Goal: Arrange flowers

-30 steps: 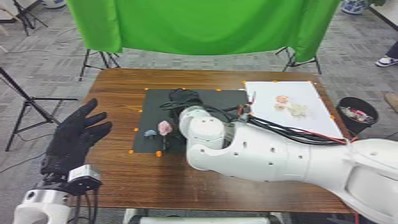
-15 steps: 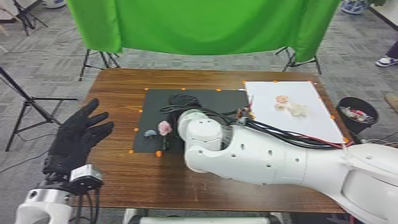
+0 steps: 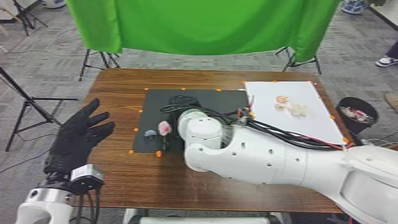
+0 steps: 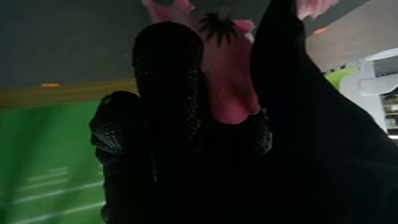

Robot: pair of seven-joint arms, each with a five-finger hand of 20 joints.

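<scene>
Over the black mat [image 3: 209, 95], my right hand [image 3: 184, 101] points nearly level, partly covered by its wrist and cables. In the right wrist view a deep pink flower [image 4: 229, 75] sits between the thumb and fingers of my right hand [image 4: 169, 100], which pinch it. A pale pink flower [image 3: 164, 128] and a small grey-blue one [image 3: 150, 133] stand at the mat's left side. Two pale flowers, one pinkish [image 3: 282, 99] and one cream [image 3: 298, 110], lie on the white sheet [image 3: 311, 125]. My left hand [image 3: 75, 137] is open off the table's left side.
A black bin [image 3: 357, 115] with crumpled contents stands beyond the table's right edge. The brown table [image 3: 124, 105] has small orange markers around mat and sheet. My right forearm crosses its right half. A green cloth [image 3: 195, 25] hangs behind.
My right hand has drawn back slightly over the mat, toward the robot, and its forearm has shifted a little. The left arm has hardly moved.
</scene>
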